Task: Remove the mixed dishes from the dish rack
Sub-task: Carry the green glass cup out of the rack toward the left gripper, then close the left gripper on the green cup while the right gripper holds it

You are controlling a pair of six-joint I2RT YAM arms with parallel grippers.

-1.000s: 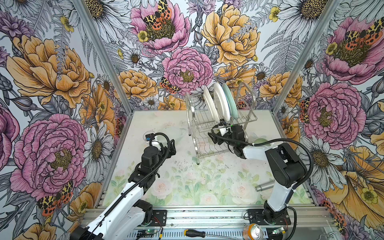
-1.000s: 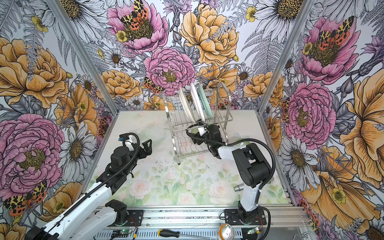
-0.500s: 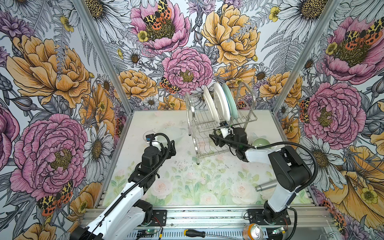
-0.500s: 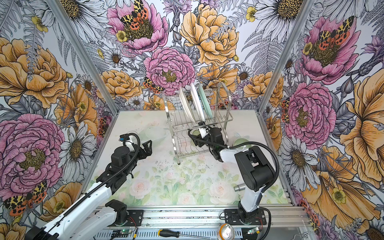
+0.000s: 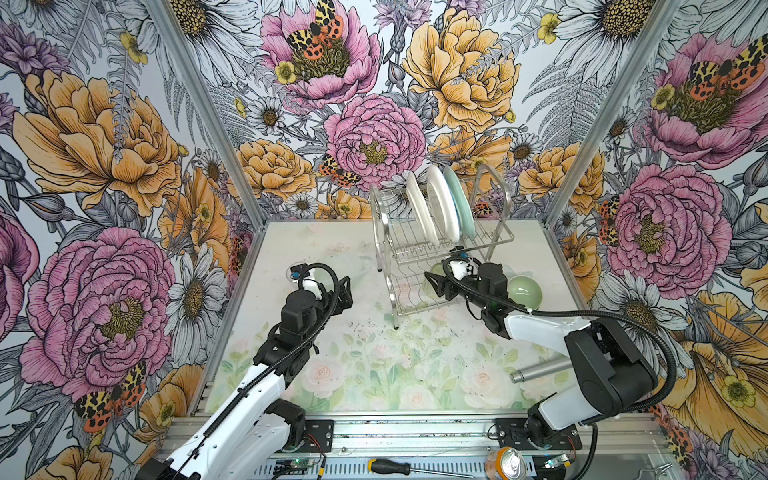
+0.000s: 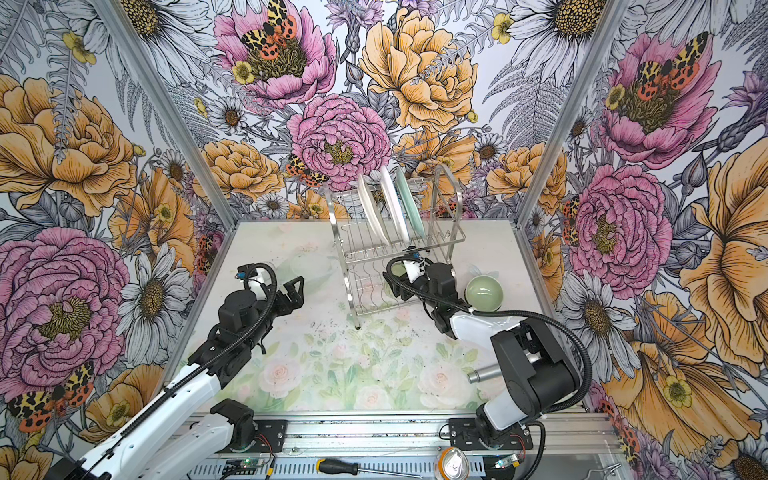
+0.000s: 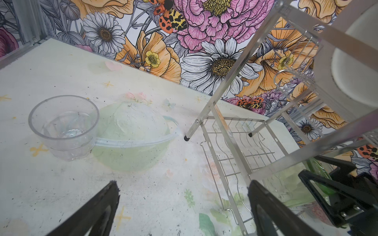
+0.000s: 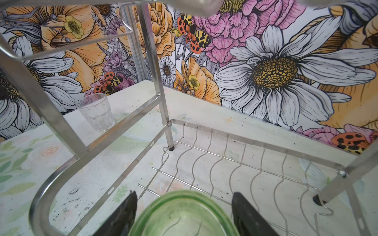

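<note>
Floral wallpaper on every wall, pale flower-print table (image 5: 374,365) underneath. Toward the back, just right of centre in both top views: dish rack (image 5: 486,237), shiny steel wire, two tiers. Upright in the slots of its upper shelf: two whitish plates (image 5: 441,203), then mint green plate (image 5: 463,203) nearest the right-hand arch. Reaching into the lower tier from the right: right gripper (image 5: 432,284), fingers (image 8: 249,216) set against either side of green tumbler (image 8: 184,214), jaws about as wide as the tumbler, its mouth turned toward the wrist camera. Tumbler inside the rack frame, over the wavy wires of the lower shelf; resting on them or lifted, impossible to tell. Left of the rack, hovering over bare table: left gripper (image 5: 345,295), jaws spread wide, holding nothing. Beyond it, upright on the table: clear glass (image 7: 63,126), well apart from the rack's nearest leg. Right way up on the table just right of the rack, beside the right arm: pale green bowl (image 5: 524,293). Lying on its side near the front right: grey metal cylinder (image 5: 540,371). On the rail in front of the table: screwdriver (image 5: 386,466) and drink can (image 5: 509,461).
</note>
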